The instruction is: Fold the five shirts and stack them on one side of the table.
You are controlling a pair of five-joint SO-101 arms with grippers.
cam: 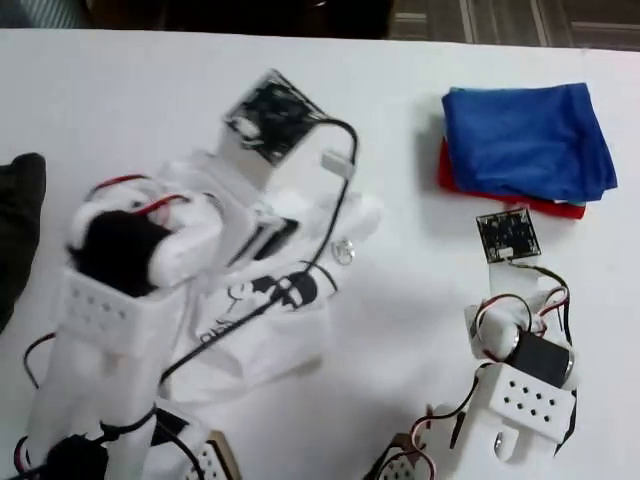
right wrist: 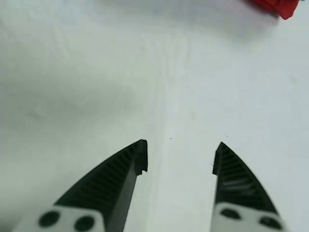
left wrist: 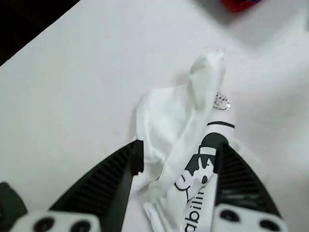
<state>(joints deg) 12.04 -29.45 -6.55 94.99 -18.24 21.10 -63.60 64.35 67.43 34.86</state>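
A crumpled white shirt [cam: 285, 350] with black print lies on the table at centre-left, under my left arm [cam: 130, 300]. In the left wrist view my left gripper [left wrist: 178, 157] is open, its two black fingers on either side of a bunched fold of the white shirt [left wrist: 174, 121]. A folded blue shirt [cam: 525, 135] rests on a folded red shirt [cam: 560, 207] at the back right. My right arm [cam: 525, 370] stands at the front right. My right gripper [right wrist: 179, 157] is open over bare table, with nothing between its fingers and the red shirt [right wrist: 275, 7] farther off.
A dark shirt [cam: 20, 220] lies at the left edge of the white table [cam: 420, 300]. Cables from the left arm trail over the white shirt. Bare table stretches between the two arms and along the back left.
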